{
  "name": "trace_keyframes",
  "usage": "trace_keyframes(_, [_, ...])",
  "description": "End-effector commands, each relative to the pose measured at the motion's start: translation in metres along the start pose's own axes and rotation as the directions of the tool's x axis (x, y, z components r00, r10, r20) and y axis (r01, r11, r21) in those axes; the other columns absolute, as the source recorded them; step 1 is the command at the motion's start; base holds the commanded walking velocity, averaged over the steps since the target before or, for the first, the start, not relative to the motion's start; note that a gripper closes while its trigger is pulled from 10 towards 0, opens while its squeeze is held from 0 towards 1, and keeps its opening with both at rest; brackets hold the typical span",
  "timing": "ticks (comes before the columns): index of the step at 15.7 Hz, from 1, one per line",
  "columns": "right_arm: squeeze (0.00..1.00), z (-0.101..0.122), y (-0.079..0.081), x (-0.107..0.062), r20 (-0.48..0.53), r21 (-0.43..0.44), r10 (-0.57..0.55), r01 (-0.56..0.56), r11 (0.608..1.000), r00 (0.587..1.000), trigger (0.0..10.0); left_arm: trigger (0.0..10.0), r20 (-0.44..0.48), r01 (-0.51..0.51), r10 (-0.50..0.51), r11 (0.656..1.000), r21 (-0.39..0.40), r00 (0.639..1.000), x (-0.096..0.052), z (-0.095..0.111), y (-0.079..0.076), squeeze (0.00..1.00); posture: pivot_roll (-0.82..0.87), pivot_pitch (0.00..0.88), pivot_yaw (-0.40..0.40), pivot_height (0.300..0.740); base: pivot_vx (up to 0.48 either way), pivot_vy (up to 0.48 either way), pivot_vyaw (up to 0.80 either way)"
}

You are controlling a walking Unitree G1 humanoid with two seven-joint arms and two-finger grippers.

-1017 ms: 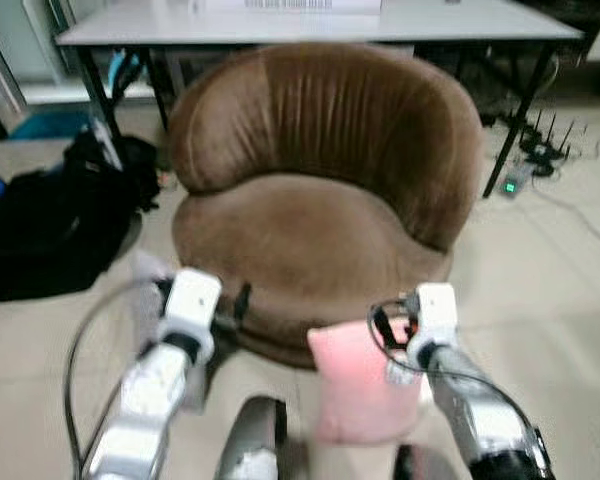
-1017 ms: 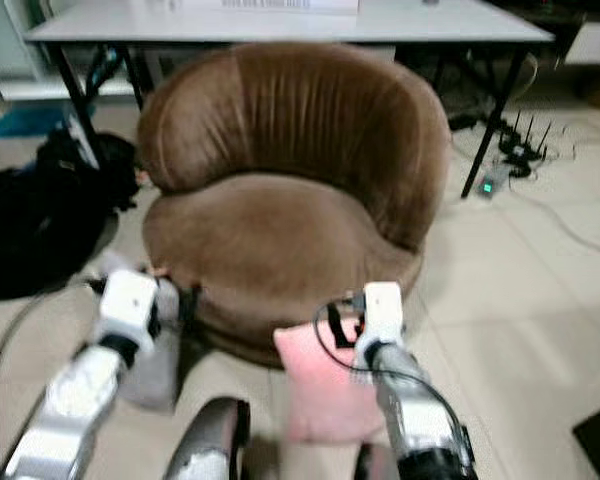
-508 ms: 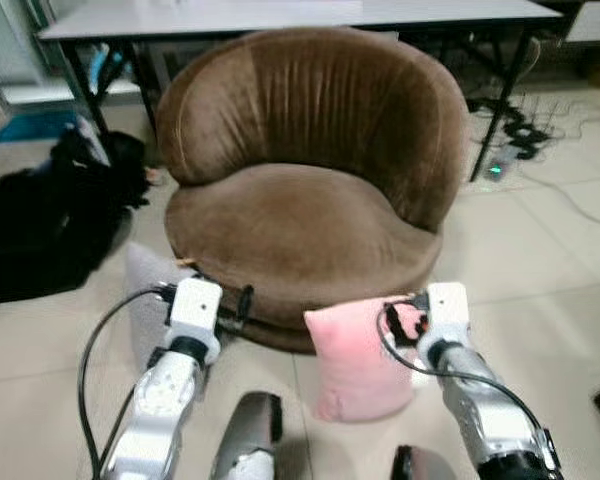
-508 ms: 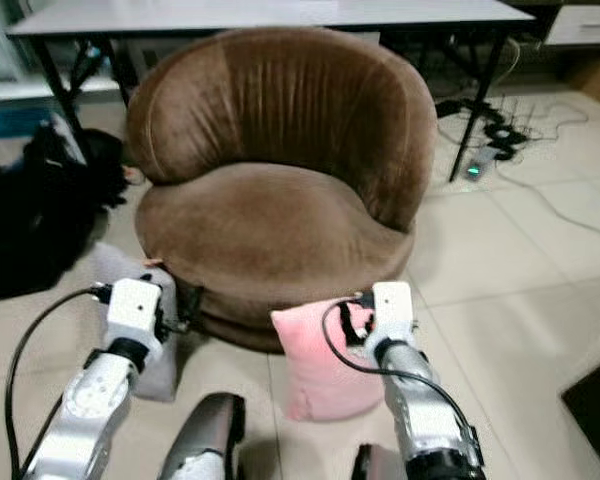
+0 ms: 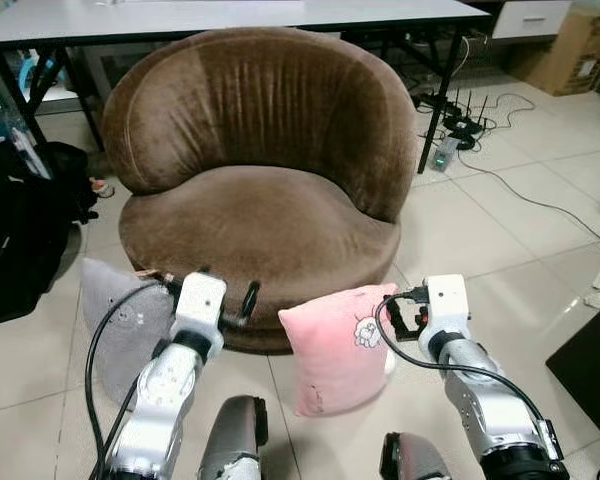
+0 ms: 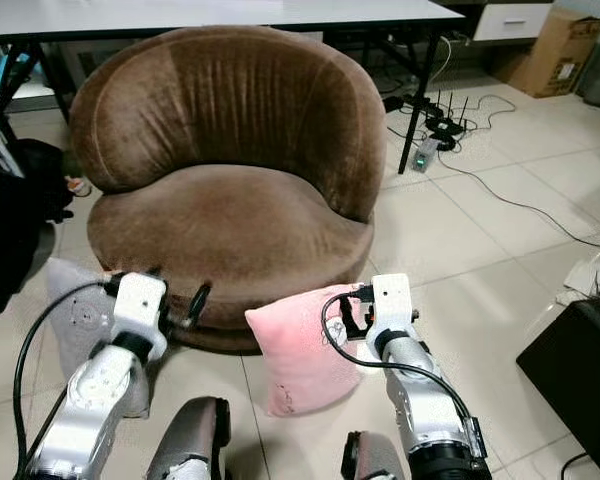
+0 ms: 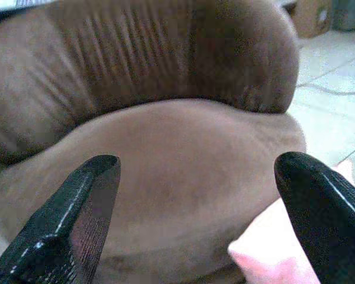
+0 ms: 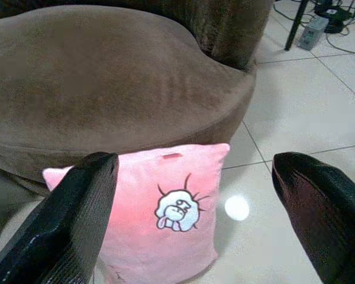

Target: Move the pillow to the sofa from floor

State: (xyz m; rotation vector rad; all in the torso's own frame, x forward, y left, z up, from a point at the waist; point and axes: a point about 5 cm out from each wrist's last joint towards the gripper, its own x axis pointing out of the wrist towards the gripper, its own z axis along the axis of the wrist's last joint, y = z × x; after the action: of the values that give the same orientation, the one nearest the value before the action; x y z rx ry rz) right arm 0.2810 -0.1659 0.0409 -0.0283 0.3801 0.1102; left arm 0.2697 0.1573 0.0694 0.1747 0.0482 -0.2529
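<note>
Task barely begun. Pink pillow (image 5: 338, 345) stands upright on floor (image 5: 480, 230), lower centre of frame, leaning at front of brown sofa (image 5: 255, 170); sofa seat bare. Right gripper (image 8: 207, 207) raised just beside pillow's right edge, fingers spread wide, holding nothing. Left gripper (image 7: 195, 213) lower left of centre, fingers wide apart, empty, facing sofa seat. Grey pillow (image 5: 120, 320) at lower left, seemingly on floor, partly hidden by arm. Left to do: grasp, lift, place on seat.

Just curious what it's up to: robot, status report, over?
Left claw and right claw open, empty. Square pink cartoon-print pillow upright on floor against round brown velvet sofa. Grey pillow alongside.
</note>
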Motion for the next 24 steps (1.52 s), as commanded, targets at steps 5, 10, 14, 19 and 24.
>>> trace_keyframes(5, [0.0, 0.007, -0.005, -0.003, 0.021, -0.011, -0.012, 0.012, 1.0, 1.0, 10.0, 10.0, 0.007, 0.023, -0.023, 1.0, 0.014, 1.0, 0.008, -0.001, 0.0, 0.0, 0.01, 0.0, 0.012, 0.592, 0.0, 0.0, 0.0])
trace_keyframes(10, [0.0, 0.009, -0.004, -0.003, 0.022, -0.02, -0.001, 0.002, 1.0, 1.0, 10.0, 10.0, 0.023, 0.035, -0.035, 0.999, 0.001, 0.999, 0.013, 0.001, -0.006, 0.0, 0.0, 0.0, 0.004, 0.558, 0.0, 0.0, 0.0])
trace_keyframes(14, [0.0, 0.01, -0.004, -0.003, 0.023, -0.023, -0.004, 0.004, 1.0, 1.0, 10.0, 10.0, 0.023, 0.023, -0.024, 1.0, 0.017, 0.999, 0.016, 0.002, -0.006, 0.0, 0.0, 0.0, 0.006, 0.558, 0.0, 0.0, 0.0])
trace_keyframes(19, [0.0, 0.009, -0.005, -0.004, 0.022, -0.023, -0.012, 0.012, 1.0, 1.0, 10.0, 10.0, 0.027, 0.046, -0.047, 0.999, 0.022, 0.999, 0.016, 0.002, -0.01, 0.0, 0.0, 0.0, 0.008, 0.558, 0.25, 0.0, 0.0])
trace_keyframes(24, [0.0, 0.01, -0.006, -0.004, 0.023, -0.026, -0.013, 0.014, 1.0, 1.0, 10.0, 10.0, 0.029, 0.048, -0.048, 0.999, 0.014, 0.998, 0.016, 0.001, -0.009, 0.0, 0.0, 0.0, 0.011, 0.558, 0.428, 0.0, 0.0])
